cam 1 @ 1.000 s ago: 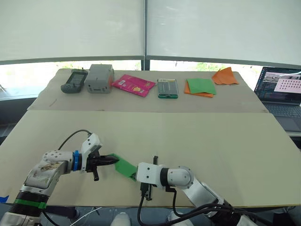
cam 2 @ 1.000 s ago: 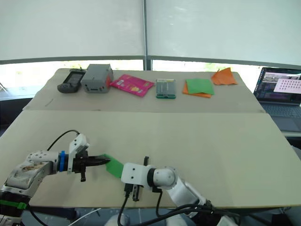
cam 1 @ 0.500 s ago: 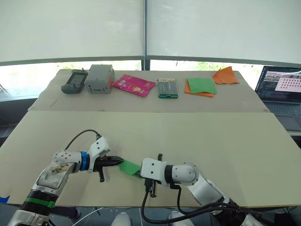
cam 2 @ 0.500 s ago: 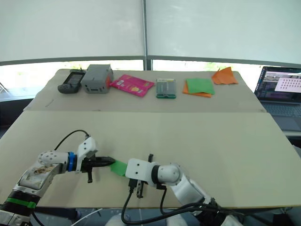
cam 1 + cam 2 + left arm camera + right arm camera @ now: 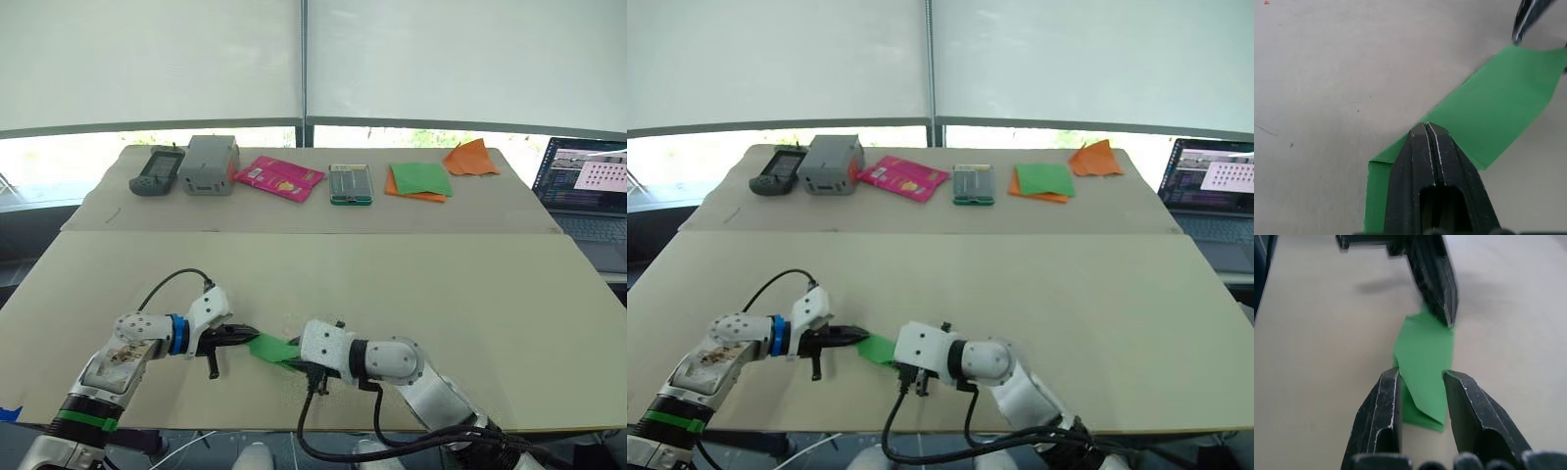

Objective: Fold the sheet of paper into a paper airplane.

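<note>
Two pale matte worktop boards [image 5: 411, 284] meet at a seam under wide windows with white blinds, and a laptop [image 5: 588, 191] stands at the far right. The folded sheet of paper [image 5: 272, 348], a flat bright green strip with crisp creased edges, lies between the grippers. The left gripper [image 5: 1428, 128] has its black tapered fingers pressed together on one end, while the right gripper [image 5: 1421, 380] has its fingers spread either side of the other end.

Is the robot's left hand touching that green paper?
Touching. In the left wrist view, the left hand has its fingers pressed shut right on the sheet of paper, with green showing on either side of them.
</note>
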Robot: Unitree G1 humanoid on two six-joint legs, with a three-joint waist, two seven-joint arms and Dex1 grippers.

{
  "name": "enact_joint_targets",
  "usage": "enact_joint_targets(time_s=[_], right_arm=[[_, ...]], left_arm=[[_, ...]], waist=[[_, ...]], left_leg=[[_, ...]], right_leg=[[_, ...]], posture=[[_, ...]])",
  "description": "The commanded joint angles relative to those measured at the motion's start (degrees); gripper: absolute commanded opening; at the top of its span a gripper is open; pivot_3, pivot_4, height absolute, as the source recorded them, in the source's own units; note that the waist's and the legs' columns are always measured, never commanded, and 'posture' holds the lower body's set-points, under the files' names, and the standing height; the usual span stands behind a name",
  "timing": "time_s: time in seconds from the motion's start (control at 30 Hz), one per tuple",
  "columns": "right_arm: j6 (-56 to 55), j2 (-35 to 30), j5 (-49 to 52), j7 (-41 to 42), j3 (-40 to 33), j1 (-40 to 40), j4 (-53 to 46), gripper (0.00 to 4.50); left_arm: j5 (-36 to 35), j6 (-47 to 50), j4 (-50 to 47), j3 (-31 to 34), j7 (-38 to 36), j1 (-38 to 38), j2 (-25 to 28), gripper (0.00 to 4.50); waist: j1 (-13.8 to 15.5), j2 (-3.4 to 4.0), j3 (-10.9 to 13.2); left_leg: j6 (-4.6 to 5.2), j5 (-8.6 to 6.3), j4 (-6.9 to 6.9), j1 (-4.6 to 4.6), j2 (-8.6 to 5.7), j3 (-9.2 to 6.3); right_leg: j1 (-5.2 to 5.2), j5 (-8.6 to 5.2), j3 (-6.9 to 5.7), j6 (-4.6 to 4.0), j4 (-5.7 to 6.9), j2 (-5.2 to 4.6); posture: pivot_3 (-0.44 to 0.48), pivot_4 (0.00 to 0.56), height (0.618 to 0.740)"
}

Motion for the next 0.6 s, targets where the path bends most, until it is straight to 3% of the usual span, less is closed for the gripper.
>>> enact_joint_targets(time_s=[0.03, 0.1, 0.23, 0.6], right_arm=[[0.9, 0.4, 3.5, 0.0, -2.8, -0.4, -4.4, 1.58], [1.4, 1.2, 5.2, -0.1, -3.2, -0.2, -5.2, 1.34], [4.1, 2.1, 7.9, -0.8, -3.7, 0.0, -6.1, 0.12], [4.6, 2.2, 4.2, -5.2, 3.0, 0.6, 4.0, 0.05]], left_arm=[[3.4, 0.5, 2.4, -2.4, 0.8, 1.1, -0.2, 0.00], [3.7, 0.2, 2.5, -2.5, 0.9, 1.1, -0.2, 0.00], [4.2, -0.2, 2.8, -2.4, 1.2, 1.3, -0.4, 0.00], [4.0, -0.6, 2.5, -1.8, 1.4, 1.7, -0.1, 0.00]], waist=[[0.0, 0.02, 0.0], [0.0, 0.02, 0.0], [0.0, 0.10, -0.1], [0.0, 0.14, -0.1]], left_leg=[[0.00, 0.00, 0.00, 0.01, 0.00, 0.00], [0.00, 0.00, 0.00, 0.02, 0.00, 0.00], [0.00, 0.00, 0.00, 0.03, 0.00, -0.01], [0.00, 0.00, 0.00, 0.04, 0.01, 0.00]], right_leg=[[0.01, 0.00, 0.00, 0.00, 0.00, 0.00], [0.01, 0.00, 0.00, 0.00, 0.00, 0.00], [0.01, 0.00, 0.00, 0.00, 0.02, 0.00], [0.00, 0.00, 0.00, 0.00, 0.03, 0.00]], posture=[[0.000, 0.150, 0.740], [0.000, 0.150, 0.740], [0.000, 0.150, 0.740], [0.000, 0.150, 0.740]])
